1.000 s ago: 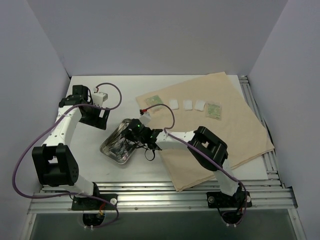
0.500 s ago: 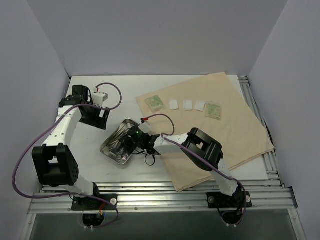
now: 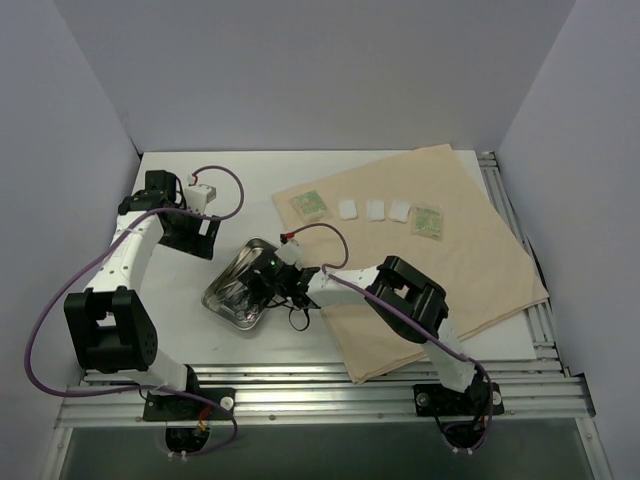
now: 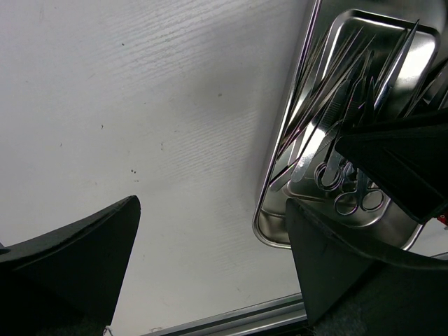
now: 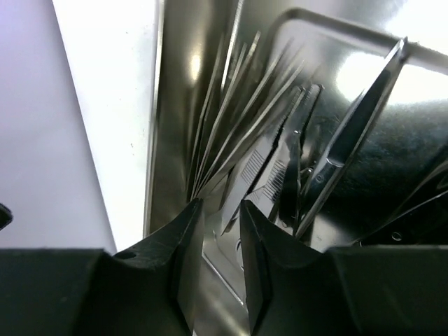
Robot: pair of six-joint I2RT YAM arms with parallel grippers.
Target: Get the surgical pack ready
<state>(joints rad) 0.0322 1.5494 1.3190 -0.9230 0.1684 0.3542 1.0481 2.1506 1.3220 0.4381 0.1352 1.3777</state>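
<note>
The steel tray (image 3: 232, 300) rests on the white table left of the tan cloth (image 3: 470, 250), with tweezers (image 4: 315, 133) and scissors (image 4: 357, 196) lying in it. My right gripper (image 3: 262, 283) reaches into the tray. In the right wrist view its fingertips (image 5: 222, 206) stand a little apart over the tray's floor beside the tweezers (image 5: 259, 168), gripping nothing. My left gripper (image 4: 210, 266) is wide open above bare table, left of the tray's rim (image 4: 269, 231). Three white gauze squares (image 3: 374, 209) lie between two green packets (image 3: 309, 205) on the cloth.
My left arm (image 3: 130, 250) stretches along the table's left side. The aluminium rail (image 3: 320, 385) runs along the near edge. Grey walls close the left, back and right sides. The cloth's near corner (image 3: 365, 365) reaches almost to the rail.
My right gripper's jaws have parted slightly inside the tray. The right arm has shifted left and lower, and its cable no longer crosses the left green packet. The left arm is unmoved.
</note>
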